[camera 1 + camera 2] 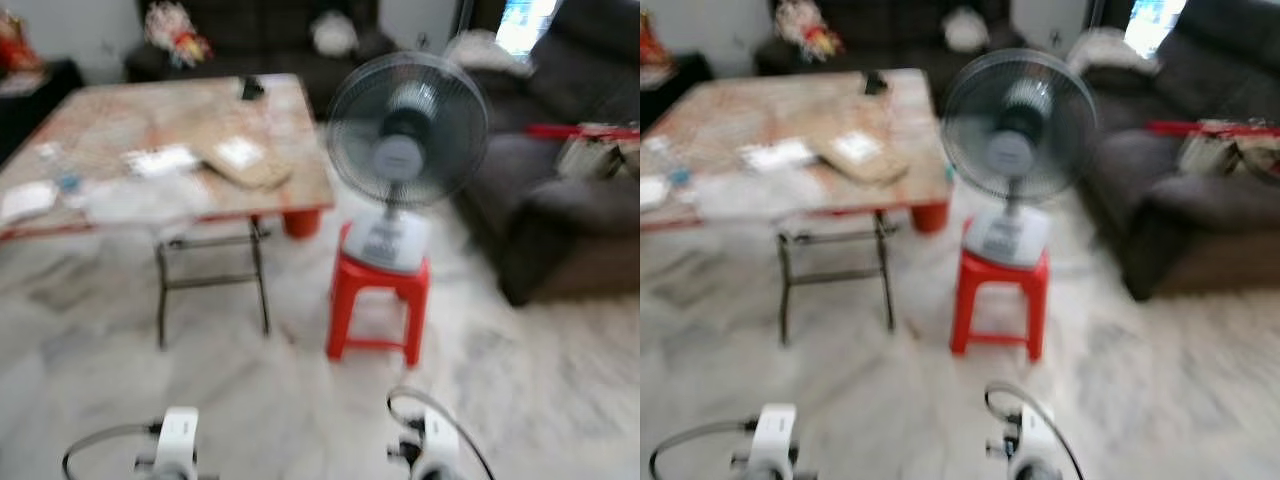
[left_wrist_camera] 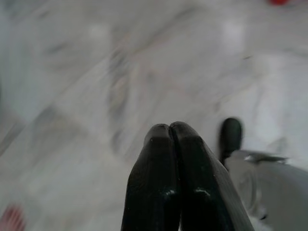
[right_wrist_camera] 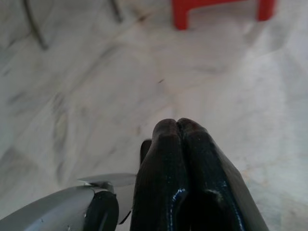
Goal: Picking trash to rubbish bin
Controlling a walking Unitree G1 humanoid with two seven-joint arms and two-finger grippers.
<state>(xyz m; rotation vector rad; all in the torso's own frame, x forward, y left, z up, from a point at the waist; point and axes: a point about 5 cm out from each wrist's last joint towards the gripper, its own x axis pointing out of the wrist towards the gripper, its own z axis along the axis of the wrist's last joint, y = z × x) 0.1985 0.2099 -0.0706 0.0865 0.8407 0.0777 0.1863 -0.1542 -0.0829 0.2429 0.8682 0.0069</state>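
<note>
Both my left gripper (image 2: 174,132) and right gripper (image 3: 179,126) are closed, empty, over marble floor (image 1: 250,400). Nothing collected yet; likely trash, white papers (image 1: 160,160), lies at ten o'clock on the folding surface (image 1: 290,200); bin unseen.

Each gripper has 2 long, glossy black fingers with rounded tips: the left gripper (image 2: 171,129) and the right gripper (image 3: 178,123). Beside each sits smooth silver-grey casing. In the head views, 2 white wrist housings show at 7 and 5 o'clock, each trailing a looping dark cable.
</note>
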